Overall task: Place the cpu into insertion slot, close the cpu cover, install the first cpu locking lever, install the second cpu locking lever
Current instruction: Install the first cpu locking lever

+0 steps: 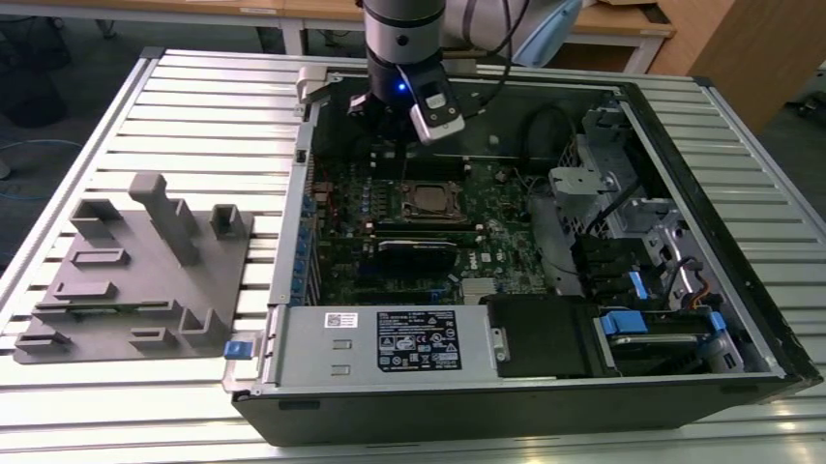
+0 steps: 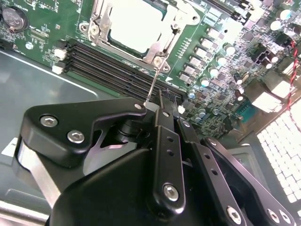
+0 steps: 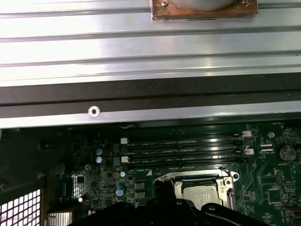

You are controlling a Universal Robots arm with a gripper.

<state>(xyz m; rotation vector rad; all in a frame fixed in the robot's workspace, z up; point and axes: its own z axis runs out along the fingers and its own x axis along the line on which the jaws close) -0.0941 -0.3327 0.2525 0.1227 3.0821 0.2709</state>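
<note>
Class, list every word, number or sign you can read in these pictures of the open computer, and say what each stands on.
No text can be read for certain.
Black label on the power supply box: print and symbols, too small.
White sticker beside it: too small.
Lettering along the memory slots in the first wrist view: blurred.
White markings on the circuit board: too small.
</note>
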